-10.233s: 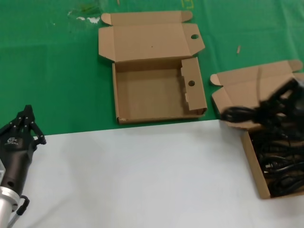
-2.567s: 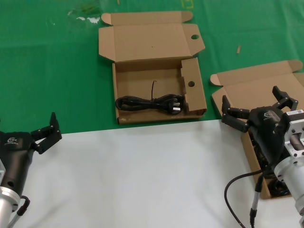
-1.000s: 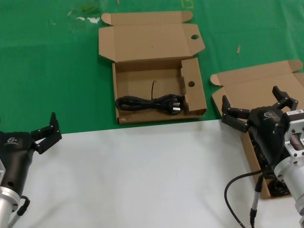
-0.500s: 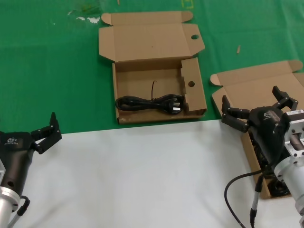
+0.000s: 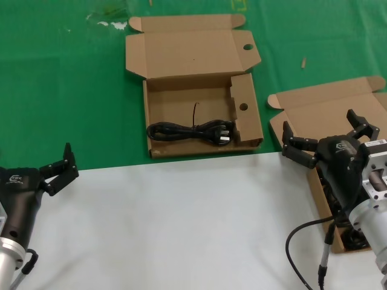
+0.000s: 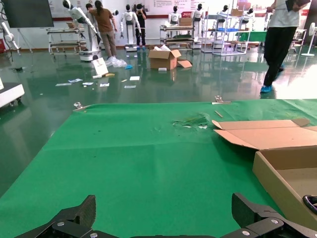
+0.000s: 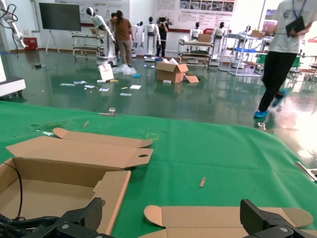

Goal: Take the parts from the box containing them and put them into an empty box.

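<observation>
- Lying open on the green mat (image 5: pixel 72 90), the empty box (image 5: pixel 181 115) already holds one cable (image 5: pixel 190 132), placed flat along its front wall.
- The box containing them (image 5: pixel 329 112) sits at the right, with the remaining parts (image 5: pixel 357 240) mostly hidden.
- The right gripper (image 5: pixel 326 136) hovers over it, jaws wide, probably ready for another pick.
- The left gripper (image 5: pixel 59 169) waits at the near left, also spread.

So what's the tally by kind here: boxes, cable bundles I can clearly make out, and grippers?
Cardboard boxes: 2, the holed box and the plain-lidded box
Clearly separate cable bundles: 1, the cable in the holed box; the plain-lidded box's contents are hidden
Grippers: 2, left gripper and right gripper, both open
Total: 5
</observation>
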